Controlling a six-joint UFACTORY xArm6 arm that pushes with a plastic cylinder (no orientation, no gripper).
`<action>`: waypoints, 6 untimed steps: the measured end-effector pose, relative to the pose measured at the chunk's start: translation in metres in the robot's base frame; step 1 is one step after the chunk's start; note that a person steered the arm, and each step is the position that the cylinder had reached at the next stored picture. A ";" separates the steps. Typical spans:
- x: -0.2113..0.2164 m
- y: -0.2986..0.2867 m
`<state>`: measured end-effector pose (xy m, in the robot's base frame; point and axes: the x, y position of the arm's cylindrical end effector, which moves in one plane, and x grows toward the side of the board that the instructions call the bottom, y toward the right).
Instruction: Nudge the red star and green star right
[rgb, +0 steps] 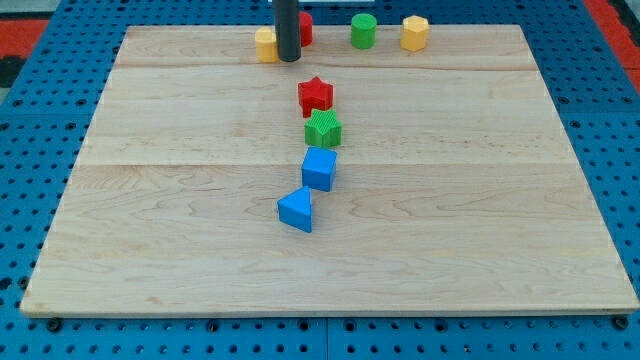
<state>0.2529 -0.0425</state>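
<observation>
My tip (289, 59) rests on the wooden board (500, 250) near the view's top edge. It is a bare rod with no jaws, so it holds nothing and can only push. Just to its left sits a yellow block (265, 45); partly hidden behind the rod on its right is a red block (305, 27), whose shape I cannot make out. Further right along the same top row stand a green cylinder (363, 31) and a yellow hexagonal block (415, 33).

The red star (316, 95) lies below my tip and slightly to its right, near but not touching. The green star (323, 129) sits just below the red star, the two apparently in contact or nearly so. Below them run a blue cube (319, 168) and a blue triangular block (296, 210), forming a rough column.

As I judge it, a good nudge calls for coming down the left side of the column first, well clear of the red star. The tip should then meet the seam where the two stars adjoin, so that one short rightward push moves both together. Striking either star off-centre would likely spin it rather than slide it. The blue cube is close below the green star, so the stroke should stay above it.
</observation>
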 end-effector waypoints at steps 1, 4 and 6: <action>-0.009 -0.017; 0.026 -0.078; 0.105 -0.011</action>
